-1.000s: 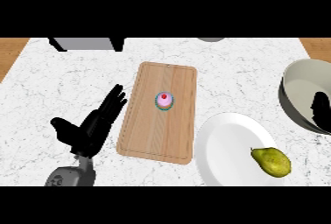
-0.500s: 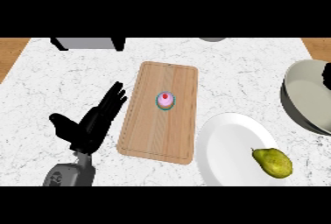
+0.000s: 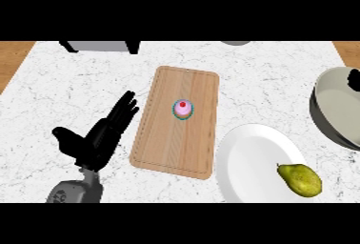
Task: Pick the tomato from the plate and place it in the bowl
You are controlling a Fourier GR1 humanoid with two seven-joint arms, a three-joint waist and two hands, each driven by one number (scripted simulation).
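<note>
White marble counter (image 3: 70, 86) fills most of the frame, w/ wood strips at the upper corners. Wooden cutting board (image 3: 169, 147) lies in the centre, long side running top to bottom, tilted slightly. White plate (image 3: 249, 157) sits lower right, just beside the board's lower right corner, partly cut off by the bottom edge. Grey bowl (image 3: 330, 105) is at the right edge, approx. mid-height, only partly in frame, near the plate's upper right rim.

My left hand (image 3: 95, 143) is lower left, beside the board's left edge – fingers straight and close together, pointing to the upper right, thumb out to the left, holding nothing. Grey forearm below it.

Grey box-like appliance (image 3: 98, 45) at the upper left edge.

The fruit on the plate is a yellow-green pear (image 3: 301, 179), lower right part of the plate, stem end toward the upper left.

Small pink cupcake (image 3: 183, 109) w/ a red top sits on the board's upper half.

My right hand (image 3: 354, 78) – just a dark sliver at the right edge over the bowl; open or closed, can't tell.
</note>
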